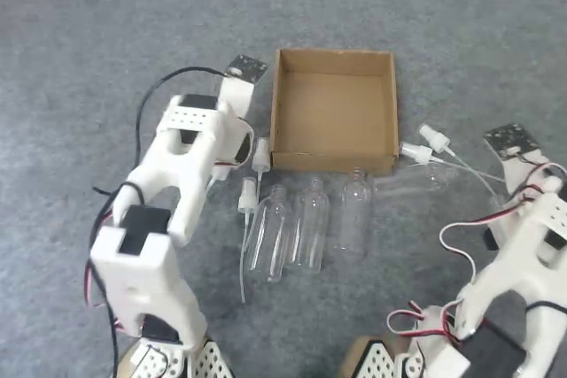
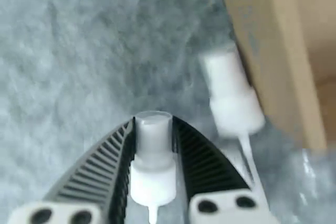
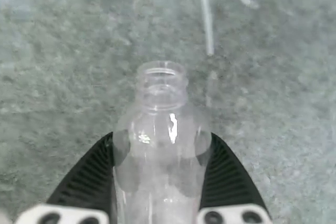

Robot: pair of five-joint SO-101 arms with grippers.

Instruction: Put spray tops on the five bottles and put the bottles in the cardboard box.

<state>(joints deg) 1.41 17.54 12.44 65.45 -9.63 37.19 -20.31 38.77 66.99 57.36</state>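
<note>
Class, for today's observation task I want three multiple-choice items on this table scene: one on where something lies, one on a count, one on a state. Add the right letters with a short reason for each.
1. Where do the three bottles lie relative to the cardboard box?
A. inside it
B. on the table, outside the wall nearest the arms
C. behind its far wall

2. How many bottles are in the cardboard box?
A. none
B. two
C. five

3. The bottle in the right gripper is:
A. capped
B. open at the neck
C. crushed flat

Answers:
1 B, because the high view shows them lying side by side on the table just outside the box's near wall.
2 A, because the floor of the box is bare.
3 B, because the right wrist view shows its threaded neck with nothing on it.
</note>
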